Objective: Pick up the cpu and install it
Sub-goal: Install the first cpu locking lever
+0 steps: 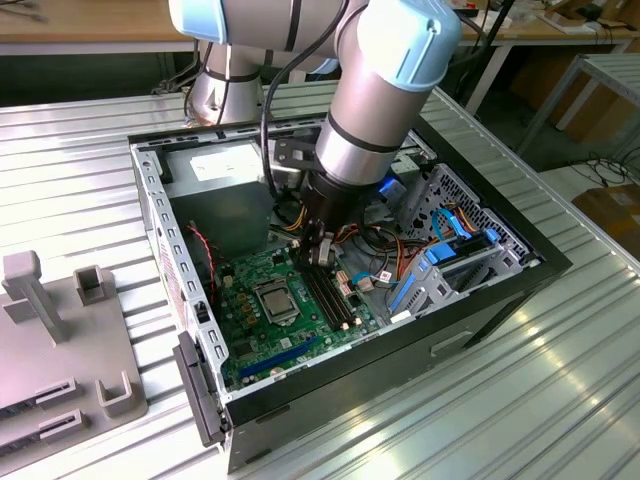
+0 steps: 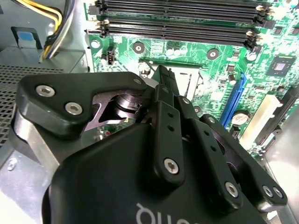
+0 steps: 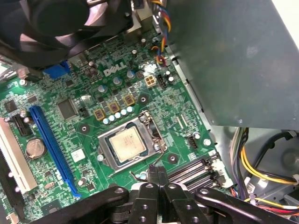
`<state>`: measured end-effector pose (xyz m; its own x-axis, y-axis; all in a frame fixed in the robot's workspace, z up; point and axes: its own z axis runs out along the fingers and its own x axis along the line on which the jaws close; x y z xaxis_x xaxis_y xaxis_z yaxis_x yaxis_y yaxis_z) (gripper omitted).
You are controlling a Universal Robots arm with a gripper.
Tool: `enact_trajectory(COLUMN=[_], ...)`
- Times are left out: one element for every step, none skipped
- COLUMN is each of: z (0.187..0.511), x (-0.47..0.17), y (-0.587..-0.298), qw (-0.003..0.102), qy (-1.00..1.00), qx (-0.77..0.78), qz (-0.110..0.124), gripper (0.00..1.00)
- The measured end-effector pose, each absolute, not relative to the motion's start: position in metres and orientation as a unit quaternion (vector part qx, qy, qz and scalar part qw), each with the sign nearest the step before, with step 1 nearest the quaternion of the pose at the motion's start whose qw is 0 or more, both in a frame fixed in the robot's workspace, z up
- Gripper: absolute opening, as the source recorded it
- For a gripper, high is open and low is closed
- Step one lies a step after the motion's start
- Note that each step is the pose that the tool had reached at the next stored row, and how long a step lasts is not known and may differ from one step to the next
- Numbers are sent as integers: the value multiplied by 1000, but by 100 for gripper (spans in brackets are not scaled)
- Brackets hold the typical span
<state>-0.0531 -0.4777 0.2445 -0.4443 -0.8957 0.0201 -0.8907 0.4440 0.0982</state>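
1. While the cpu (image 3: pixel 128 143) lies flat inside the socket frame (image 3: pixel 131 143) (green motherboard (image 3: pixel 93 135)), nothing grips it.
2. Beside the socket, the gripper (image 3: pixel 157 171) hovers clenched, fingers together, empty.

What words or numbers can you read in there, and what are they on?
Green board: one big white word, a maker's name, not spelled out here; its tiny white codes are too small to read.
Silver chip: markings too faint to read.
Gripper: white letters on its body, cut off, unreadable.
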Motion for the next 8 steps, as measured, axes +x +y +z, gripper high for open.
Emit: enact_trajectory(z=[244,244,244,243,243,242,241,240], x=[-53,-53,-53,-54,-54,-54,-54,-55], y=[-479,-480,-480,-480,-480,-480,-481,-481], qw=[34,35,35,35,35,36,36,36], qy=[-848,-847,-845,-842,-839,-831,-826,-818], qx=[528,530,533,537,542,554,562,573], qz=[-36,-36,-36,-36,-36,-35,-35,-35], gripper=[11,11,11,11,11,11,11,11])
